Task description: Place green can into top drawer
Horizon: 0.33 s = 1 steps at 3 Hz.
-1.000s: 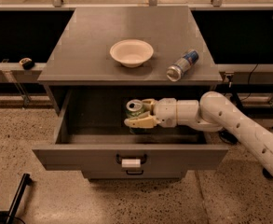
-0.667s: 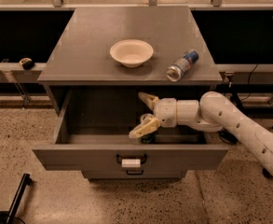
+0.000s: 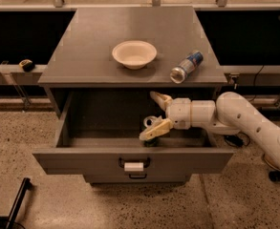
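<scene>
The top drawer [image 3: 82,160] of the grey cabinet is pulled open, with a dark handle and white label [image 3: 134,166] on its front. The green can [image 3: 149,122] stands upright inside it near the front right, its silver top showing; its body is mostly hidden. My gripper [image 3: 156,114] reaches into the drawer from the right and is open. One finger [image 3: 159,99] points up and back. The other finger [image 3: 155,130] lies just in front of the can's top. The fingers do not grip the can.
A white bowl [image 3: 134,54] and a blue-and-silver can [image 3: 187,67] lying on its side rest on the cabinet top [image 3: 96,37]. The lower drawer handle [image 3: 137,177] shows under the open drawer. A black leg [image 3: 16,202] stands on the floor at lower left.
One second ago my gripper was shut on the green can inside the drawer. It has since opened its fingers wide and let go; the can stands in the drawer.
</scene>
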Available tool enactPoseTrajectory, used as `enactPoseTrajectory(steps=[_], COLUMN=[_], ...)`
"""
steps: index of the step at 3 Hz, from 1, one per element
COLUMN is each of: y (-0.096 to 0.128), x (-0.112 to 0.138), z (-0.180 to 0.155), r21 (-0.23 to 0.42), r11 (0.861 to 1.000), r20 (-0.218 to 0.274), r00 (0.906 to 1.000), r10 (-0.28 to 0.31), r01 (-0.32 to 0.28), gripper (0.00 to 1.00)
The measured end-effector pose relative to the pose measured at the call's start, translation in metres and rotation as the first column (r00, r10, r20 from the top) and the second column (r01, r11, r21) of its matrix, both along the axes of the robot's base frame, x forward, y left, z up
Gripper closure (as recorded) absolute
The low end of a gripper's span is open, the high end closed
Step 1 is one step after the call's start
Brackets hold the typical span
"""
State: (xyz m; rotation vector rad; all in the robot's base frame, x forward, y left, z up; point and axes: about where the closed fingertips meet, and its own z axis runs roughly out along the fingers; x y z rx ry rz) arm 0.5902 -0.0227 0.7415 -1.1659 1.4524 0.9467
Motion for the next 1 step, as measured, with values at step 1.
enactPoseTrajectory(steps=[1], y=[-0.0021], x=[-0.0002], z=[0.0012], r21=[-0.001], r11=[1.0], r20=[0.002], r00=[1.0], r10=[-0.004], r01=[0.004], gripper=[0.0])
